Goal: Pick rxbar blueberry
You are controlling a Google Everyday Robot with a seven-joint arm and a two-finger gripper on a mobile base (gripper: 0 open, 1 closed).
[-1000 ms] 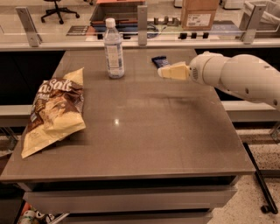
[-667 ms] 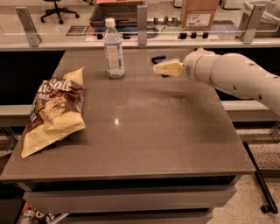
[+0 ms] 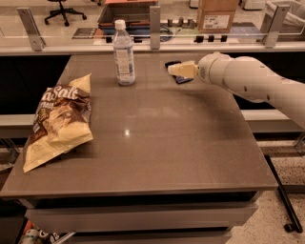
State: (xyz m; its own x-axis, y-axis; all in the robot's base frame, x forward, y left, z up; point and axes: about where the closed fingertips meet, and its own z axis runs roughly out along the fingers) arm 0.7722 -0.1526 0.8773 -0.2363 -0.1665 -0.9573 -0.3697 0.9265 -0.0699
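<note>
The rxbar blueberry (image 3: 182,79) is a small dark navy bar lying flat at the far middle of the brown table (image 3: 157,143). Most of it is hidden under my gripper; only its dark ends show. My gripper (image 3: 177,70), pale yellow at the end of a white arm (image 3: 248,81) reaching in from the right, sits directly over the bar and low to the table.
A clear water bottle (image 3: 124,53) stands upright left of the bar. A large yellow-and-brown chip bag (image 3: 59,121) lies at the table's left side. Beyond the table is a glass-railed counter with a cardboard box (image 3: 217,14).
My gripper has moved left and toward the table's far edge, from just in front of the bar to over it. The bar, bottle and bag have not moved.
</note>
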